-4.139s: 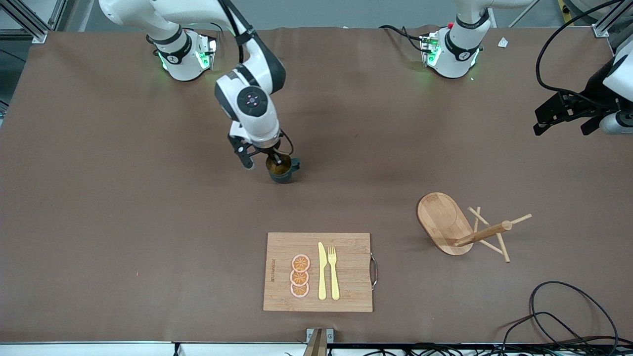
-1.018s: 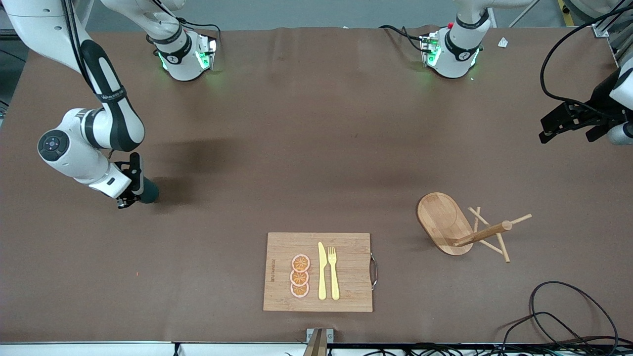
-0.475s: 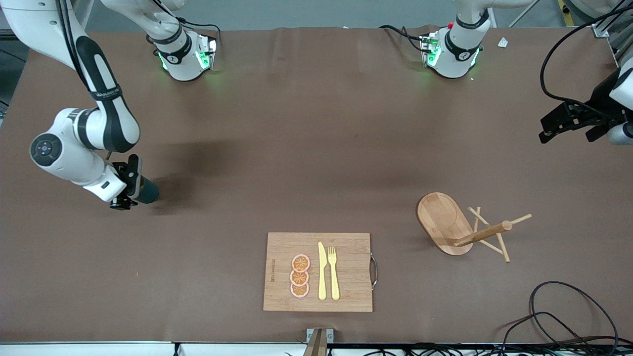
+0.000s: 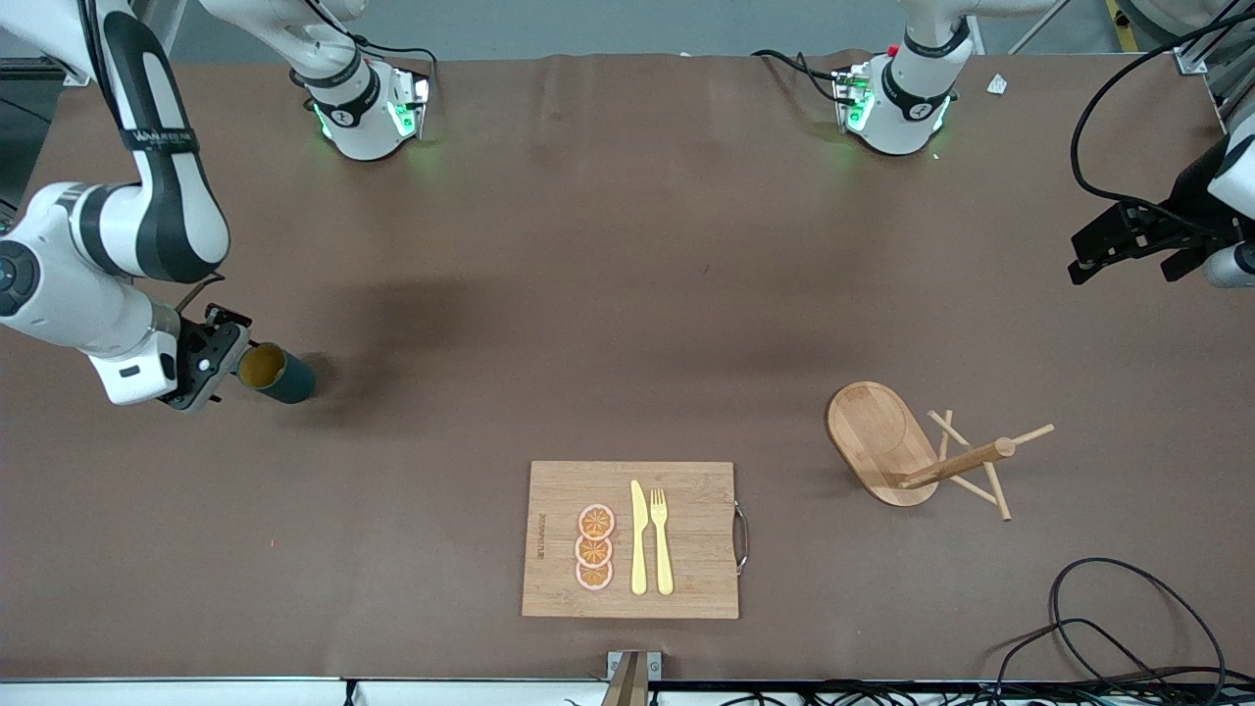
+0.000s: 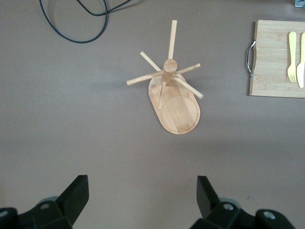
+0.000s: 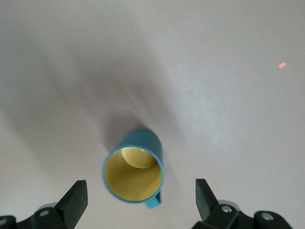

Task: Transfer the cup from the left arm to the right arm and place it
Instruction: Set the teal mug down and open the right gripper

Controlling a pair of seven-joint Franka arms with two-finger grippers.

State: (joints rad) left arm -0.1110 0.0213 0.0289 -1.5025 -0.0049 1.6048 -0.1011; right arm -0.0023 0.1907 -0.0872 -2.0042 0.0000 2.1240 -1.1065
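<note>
- Front view: the small dark teal cup with a mustard inside (image 4: 275,373) stands upright on the brown table (image 4: 627,294) near the right arm's end, open room around; right end effector (image 4: 211,355) just beside it.
- Left wrist view: left end effector (image 5: 143,200) spread wide, empty, above the upright wooden mug rack (image 5: 172,95).
- Right wrist view: right end effector (image 6: 141,202) wide open, cup mouth facing up, released.

table (image 4: 627,245): brown mat (creased) | frame (image 4: 59,49): aluminium, grey

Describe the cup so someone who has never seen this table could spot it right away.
Look to the right arm's end of the brown table. Just by the right gripper, whose fingers are open, the cup stands alone. It is small and dark teal, mustard-yellow inside, farther from the front camera than the cutting board.
</note>
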